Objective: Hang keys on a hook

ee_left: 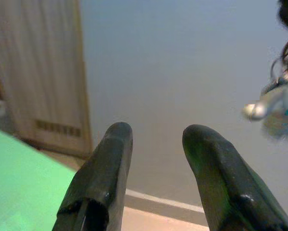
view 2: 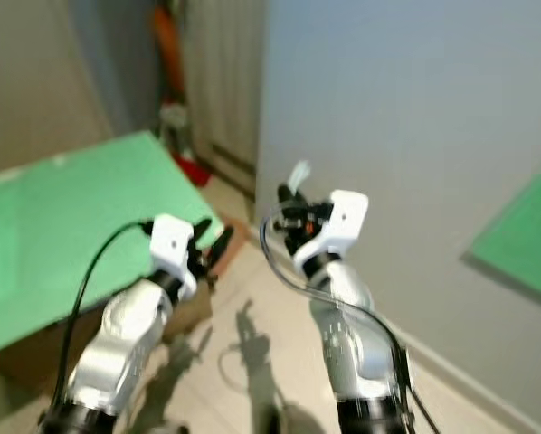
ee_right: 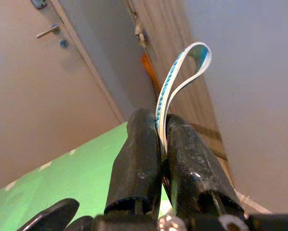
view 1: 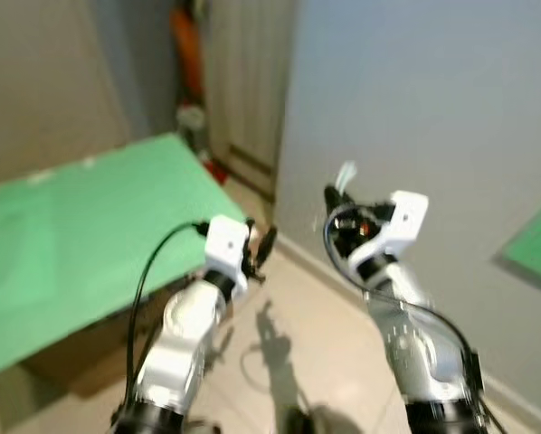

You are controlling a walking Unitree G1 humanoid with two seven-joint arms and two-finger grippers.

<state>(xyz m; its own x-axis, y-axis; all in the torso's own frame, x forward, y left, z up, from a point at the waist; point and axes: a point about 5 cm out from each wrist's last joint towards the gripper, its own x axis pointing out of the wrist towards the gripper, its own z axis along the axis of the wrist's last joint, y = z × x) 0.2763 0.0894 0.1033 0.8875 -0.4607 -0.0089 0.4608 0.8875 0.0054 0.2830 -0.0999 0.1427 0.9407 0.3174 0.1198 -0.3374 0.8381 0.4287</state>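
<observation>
Pretty blurry up top. Right claw raised near the grey wall, pinched tight on the keys' white-and-blue strap loop, which sticks up past the fingertips. Left claw parted, nothing in it, hovering just beside the green counter. Door with handle off behind.
</observation>
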